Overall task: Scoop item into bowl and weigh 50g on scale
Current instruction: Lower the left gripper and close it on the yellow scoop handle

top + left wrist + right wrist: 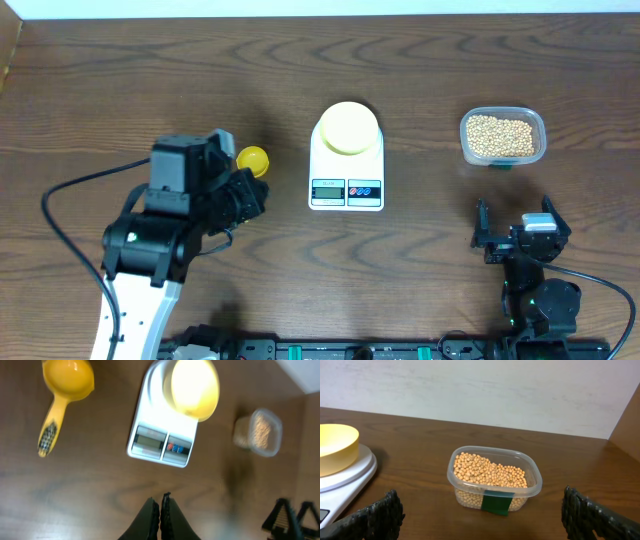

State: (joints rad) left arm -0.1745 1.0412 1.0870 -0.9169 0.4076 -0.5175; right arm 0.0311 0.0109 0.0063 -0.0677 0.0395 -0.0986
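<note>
- Where you look through the left wrist camera, the left gripper (161,506) shows its two dark fingers pressed together, tip against tip, with nothing between them; they hang over bare table (75,490), in front of the scale (150,420) and apart from it.
- The yellow scoop (67,380) lies on the wood to the left of the scale, cup up; you can see that the left gripper does not touch it. From overhead only its cup shows, and the arm hides the handle.
- The bowl (347,127) sits on the scale's platform, pale yellow; you see nothing in it from overhead.
- The scale's display and three buttons face the robot; the reading is too small for you to make out.
- The right gripper (515,228) stands with its fingers (380,512) spread wide at either edge of the right wrist view, holding nothing.
- The beans (490,472) fill the clear container (536,484), which rests on the table right of the scale, just ahead of the right gripper and apart from it.
</note>
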